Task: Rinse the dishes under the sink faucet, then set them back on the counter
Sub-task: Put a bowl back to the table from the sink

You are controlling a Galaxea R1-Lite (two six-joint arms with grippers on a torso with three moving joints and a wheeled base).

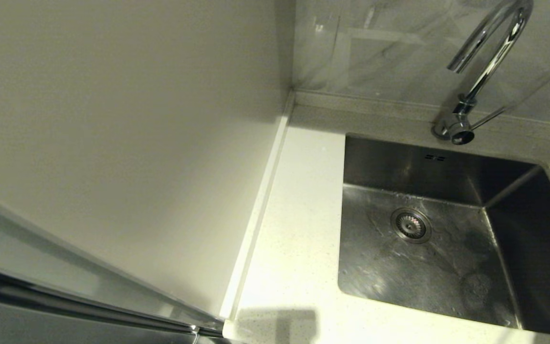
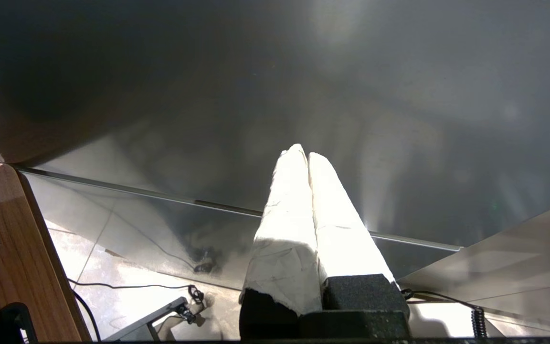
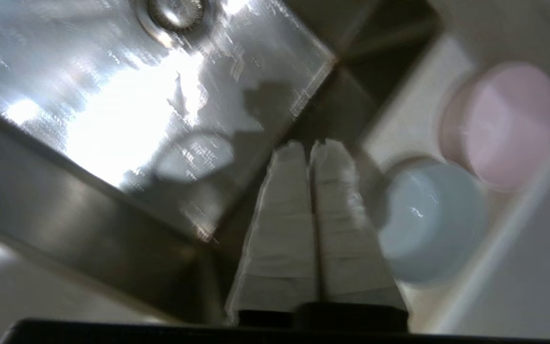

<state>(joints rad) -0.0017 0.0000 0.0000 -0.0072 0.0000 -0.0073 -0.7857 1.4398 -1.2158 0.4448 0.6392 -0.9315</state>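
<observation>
The steel sink (image 1: 447,272) with its round drain strainer (image 1: 410,225) is set into the speckled off-white counter (image 1: 299,239). Behind it rises the chrome gooseneck faucet (image 1: 490,52). Neither arm shows in the head view. In the right wrist view my right gripper (image 3: 311,143) is shut on nothing and hangs over the sink's rim. Close beside it on the counter stand a pale blue-grey bowl (image 3: 430,220) and, just past it, a pale pink bowl (image 3: 509,122). My left gripper (image 2: 303,152) is shut and empty, parked low before a steel panel.
A plain wall panel (image 1: 112,119) borders the counter on the left, with a tiled backsplash (image 1: 375,48) behind. A chrome rail (image 1: 89,306) runs at the lower left. Near the left gripper are a wooden panel (image 2: 17,248) and floor cables (image 2: 160,286).
</observation>
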